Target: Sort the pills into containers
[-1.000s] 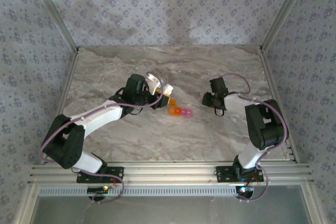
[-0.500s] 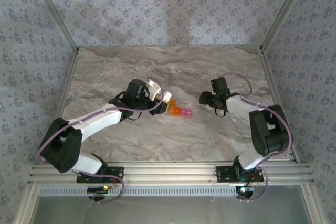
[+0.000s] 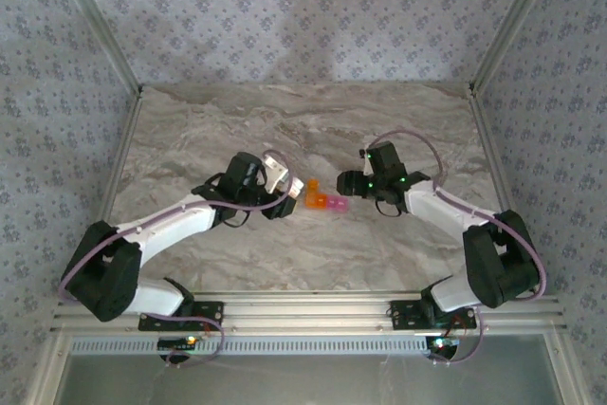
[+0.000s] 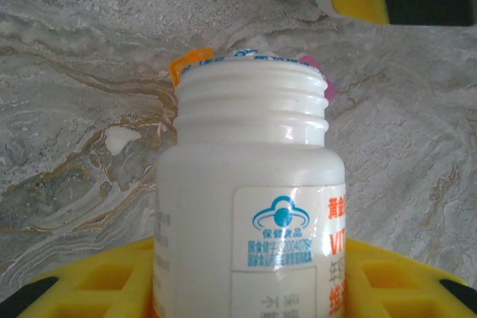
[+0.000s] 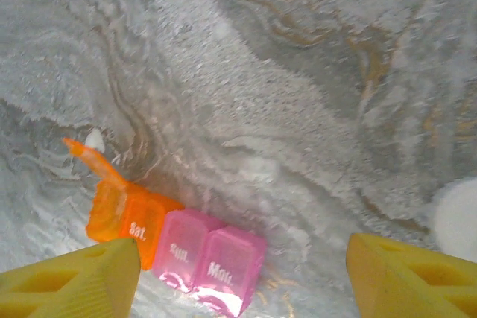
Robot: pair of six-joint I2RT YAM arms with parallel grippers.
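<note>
Left pincer point(image 3: 281, 180): pressed onto an uncapped white pill bottle point(image 4: 250, 206), whose mouth is directed at the containers point(image 5: 179, 247) just beside it.

Containers: a strip of four joined translucent compartments lying on the marble desk point(image 3: 398, 120) between the arms. The orange end lid is raised; the orange "Sat." and pink "Sun." and "Mon." lids appear shut. Judged light, stiff and thin-walled, and likely to skid on smooth stone. Grip across the long sides, never the hinged lid.

Right pincer point(image 3: 364, 181): spread, hovering near the strip's right end, holding nothing.
</note>
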